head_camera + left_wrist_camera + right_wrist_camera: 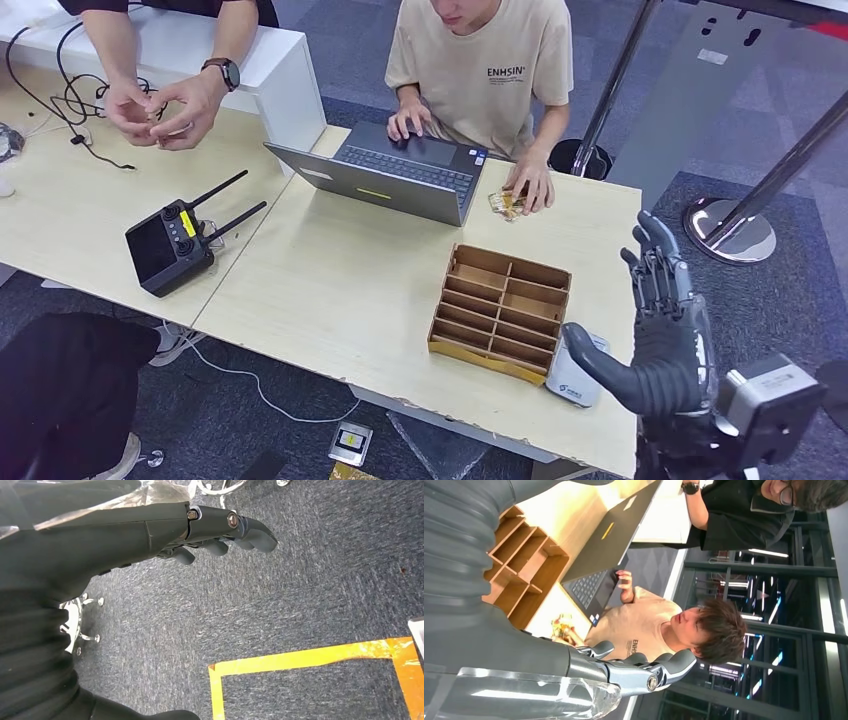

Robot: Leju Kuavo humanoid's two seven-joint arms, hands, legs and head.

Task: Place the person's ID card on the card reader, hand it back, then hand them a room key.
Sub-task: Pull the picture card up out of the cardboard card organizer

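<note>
- Our right hand (668, 335) is raised at the near right corner of the pale wooden tabletop (340, 275), fingers spread and upright, thumb out to the side, holding nothing.
- Its thumb hangs over the small white card reader (577, 372), which lies flat just beside the near right corner of the brown cardboard divider tray (503, 311).
- Beyond the tray, on its far side, the seated person's hand (528, 187) presses down something small and yellowish that we cannot read; whether it is the ID card we cannot tell.
- So the yellowish item lies ahead of our right hand and slightly toward our left, with the tray in between.
- We judge the right arm the nearer one.
- Our left hand (220, 532) hangs over grey carpet, fingers held open, empty.
</note>
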